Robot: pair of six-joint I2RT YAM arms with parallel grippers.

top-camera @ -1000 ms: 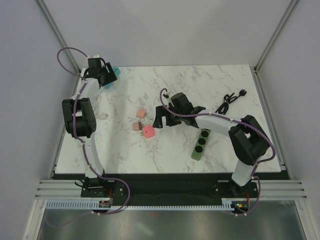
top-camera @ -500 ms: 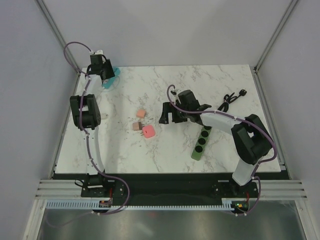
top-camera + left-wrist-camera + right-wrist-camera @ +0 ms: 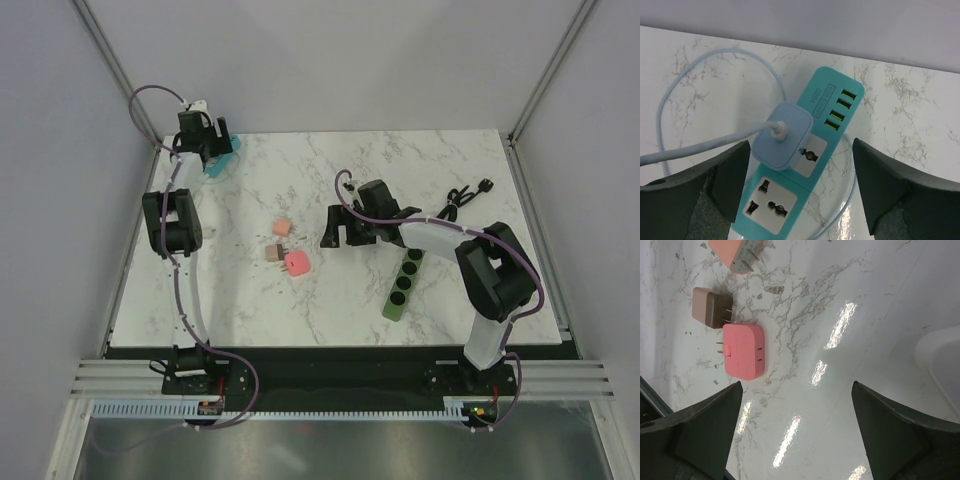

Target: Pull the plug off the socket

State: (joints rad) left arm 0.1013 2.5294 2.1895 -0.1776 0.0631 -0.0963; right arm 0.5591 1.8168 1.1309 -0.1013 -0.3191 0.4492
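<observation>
A teal power strip [image 3: 805, 170] lies at the table's far left corner [image 3: 222, 160]. A pale blue plug [image 3: 782, 135] with a light blue cable [image 3: 695, 145] sits in the socket next to its USB ports. My left gripper [image 3: 800, 192] hangs open above the strip, one finger [image 3: 725, 175] on each side and the plug just ahead of them. My right gripper [image 3: 795, 435] is open and empty above bare marble near the table's middle [image 3: 340, 228].
A pink adapter [image 3: 744, 351], a brown adapter [image 3: 711, 308] and a salmon adapter [image 3: 737, 252] lie left of my right gripper. A green power strip [image 3: 403, 285] lies under the right arm. A black cable [image 3: 462, 200] lies at the far right.
The left arm has stretched farther back, bringing its gripper over the teal strip. The right gripper has moved a little right and back, away from the adapters.
</observation>
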